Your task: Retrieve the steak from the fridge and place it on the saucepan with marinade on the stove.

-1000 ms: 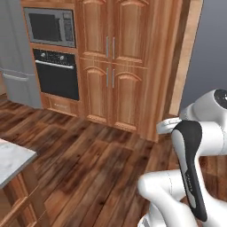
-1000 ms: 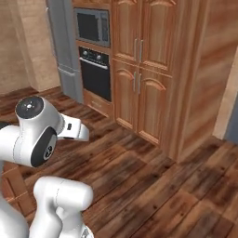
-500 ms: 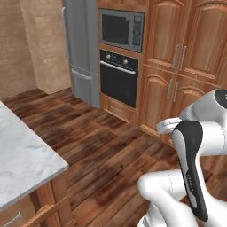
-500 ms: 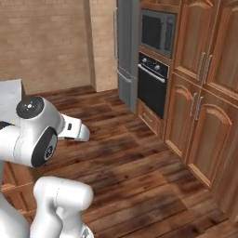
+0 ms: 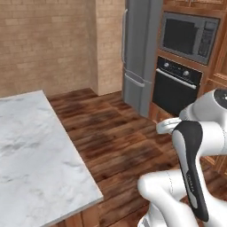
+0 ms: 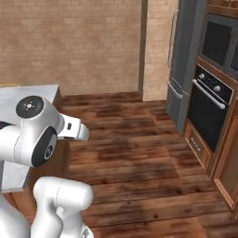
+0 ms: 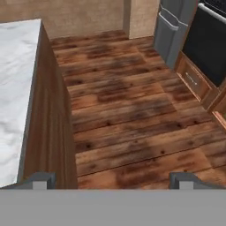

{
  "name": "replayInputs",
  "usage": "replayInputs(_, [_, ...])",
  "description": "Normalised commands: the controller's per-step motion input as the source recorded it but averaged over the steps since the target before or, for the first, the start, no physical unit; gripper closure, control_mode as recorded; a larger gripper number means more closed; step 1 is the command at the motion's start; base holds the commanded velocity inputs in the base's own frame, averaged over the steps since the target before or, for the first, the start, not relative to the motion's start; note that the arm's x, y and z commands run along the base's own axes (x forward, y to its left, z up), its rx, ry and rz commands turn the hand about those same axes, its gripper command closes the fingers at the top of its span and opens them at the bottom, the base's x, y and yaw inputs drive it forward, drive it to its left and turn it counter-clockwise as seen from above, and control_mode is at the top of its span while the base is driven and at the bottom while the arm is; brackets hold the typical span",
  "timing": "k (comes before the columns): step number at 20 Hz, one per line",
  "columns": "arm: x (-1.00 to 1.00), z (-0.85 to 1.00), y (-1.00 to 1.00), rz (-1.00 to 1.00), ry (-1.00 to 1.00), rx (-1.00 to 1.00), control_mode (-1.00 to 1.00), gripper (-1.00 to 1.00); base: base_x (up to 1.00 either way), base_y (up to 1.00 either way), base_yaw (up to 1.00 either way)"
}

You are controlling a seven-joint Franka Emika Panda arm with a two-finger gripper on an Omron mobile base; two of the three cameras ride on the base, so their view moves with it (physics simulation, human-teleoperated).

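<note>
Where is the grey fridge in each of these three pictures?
Left base view: the fridge stands top centre, against the brick wall, left of the oven.
Right base view: it stands upper right, again just left of the oven.
Hand view: its lower part shows at the top right, beside the oven's dark front.
Shared landmark: the marble counter, at the left in all three.

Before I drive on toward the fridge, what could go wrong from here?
The marble-topped island sits close on the base's left, so a tight turn may clip its corner. The fridge is shut and off to one side, so the base may stop too angled to reach its handle. The oven stands right beside the fridge, and the arm could brush it.
</note>
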Motion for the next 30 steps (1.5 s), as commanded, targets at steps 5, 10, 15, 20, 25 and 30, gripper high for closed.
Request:
replayInputs(5, [0.00,0.00,0.00,0.00,0.00,0.00,1.00,-1.00,1.00,0.00,0.34])
replayInputs(10, [0.00,0.00,0.00,0.00,0.00,0.00,1.00,-1.00,1.00,-0.08,0.29])
replayInputs(15, [0.00,0.00,0.00,0.00,0.00,0.00,1.00,-1.00,1.00,-0.47,0.15])
replayInputs(20, [0.00,0.00,0.00,0.00,0.00,0.00,1.00,-1.00,1.00,-0.52,0.03])
replayInputs(25, [0.00,0.00,0.00,0.00,0.00,0.00,1.00,-1.00,1.00,-0.45,0.00])
replayInputs(30, [0.00,0.00,0.00,0.00,0.00,0.00,1.00,-1.00,1.00,-0.34,0.00])
